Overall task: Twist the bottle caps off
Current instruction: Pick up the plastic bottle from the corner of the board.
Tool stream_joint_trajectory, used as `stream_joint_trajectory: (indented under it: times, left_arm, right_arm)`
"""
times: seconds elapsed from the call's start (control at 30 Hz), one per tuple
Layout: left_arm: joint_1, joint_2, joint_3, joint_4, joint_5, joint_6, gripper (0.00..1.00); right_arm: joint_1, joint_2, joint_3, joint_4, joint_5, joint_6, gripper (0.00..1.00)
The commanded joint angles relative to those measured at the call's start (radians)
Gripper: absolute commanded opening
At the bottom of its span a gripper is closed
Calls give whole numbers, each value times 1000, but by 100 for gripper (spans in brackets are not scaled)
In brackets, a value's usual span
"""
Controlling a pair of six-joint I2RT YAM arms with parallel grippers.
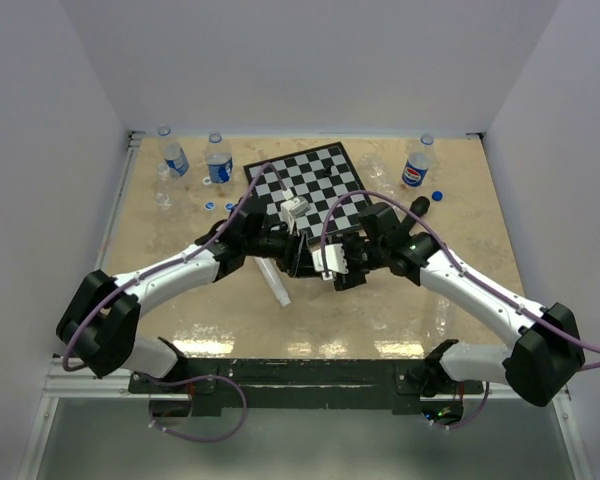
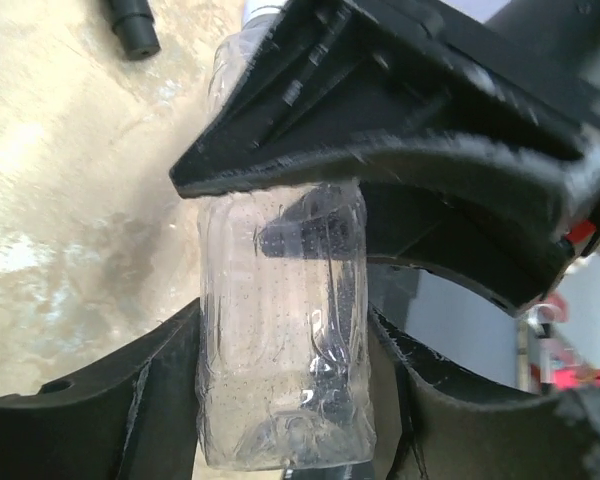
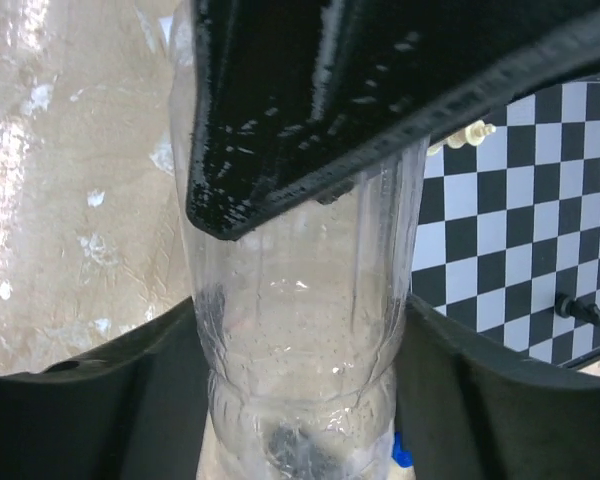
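A clear, label-free bottle (image 2: 280, 300) stands between my two grippers over the middle of the table. My left gripper (image 2: 280, 385) is shut on its lower body, both fingers pressing its sides. My right gripper (image 3: 300, 350) also has a finger against each side of the bottle (image 3: 300, 300). In the top view the left gripper (image 1: 280, 245) and right gripper (image 1: 345, 262) meet and hide the bottle. I cannot make out its cap. Four loose blue caps (image 1: 209, 205) (image 1: 230, 207) (image 1: 437, 195) lie on the table. Capped labelled bottles (image 1: 173, 155) (image 1: 218, 158) (image 1: 417, 165) stand at the back.
A chessboard (image 1: 325, 172) lies behind the grippers with a small pale chess piece (image 1: 293, 208) on it. A white stick microphone (image 1: 273, 280) lies under the left arm and a black one (image 1: 417, 205) by the right arm. One clear bottle stands at the back left and another lies on its side right of the chessboard.
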Motion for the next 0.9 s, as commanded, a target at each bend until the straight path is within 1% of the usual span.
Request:
stream_joint_trajectory:
  times: [0.0,0.07,0.13,0.17,0.27,0.33,0.37,0.47,0.57,0.63,0.77,0.87]
  left_arm:
    - [-5,-115,-14,-86,-143,233,11]
    - [-7,-170,-39,-112,-231,331,9]
    - [-7,-239,-72,-112,-279,402,8]
    - [-5,-271,-89,-112,-293,439,5]
    - [-5,-381,-147,-62,-307,540,4]
    - [-7,-446,-187,-11,-292,595,3]
    - [-7,-477,-206,7,-283,623,3]
    - [-7,-533,-233,32,-278,674,3]
    - [-8,-543,-237,32,-257,686,3]
    - [-8,-537,-235,35,-238,684,3]
    - [-8,-534,-233,36,-227,683,2]
    - [-7,-529,-233,38,-217,683,2]
  right_arm:
    - [-81,-40,77,44,-79,127,71]
    - [-173,-48,137,-20,-181,112,73]
    - [-251,-60,191,-87,-253,86,75]
    - [-281,-68,206,-118,-287,81,76]
    - [-347,-83,232,-166,-385,101,76]
    - [-358,-80,242,-178,-413,147,76]
    - [-364,-77,254,-207,-424,144,76]
    - [-368,-68,274,-262,-441,95,77]
    - [-368,-55,256,-292,-402,14,76]
    - [-368,-31,251,-330,-407,-37,74]
    - [-358,11,260,-404,-437,-134,66]
    - [-332,17,260,-390,-436,-132,61]
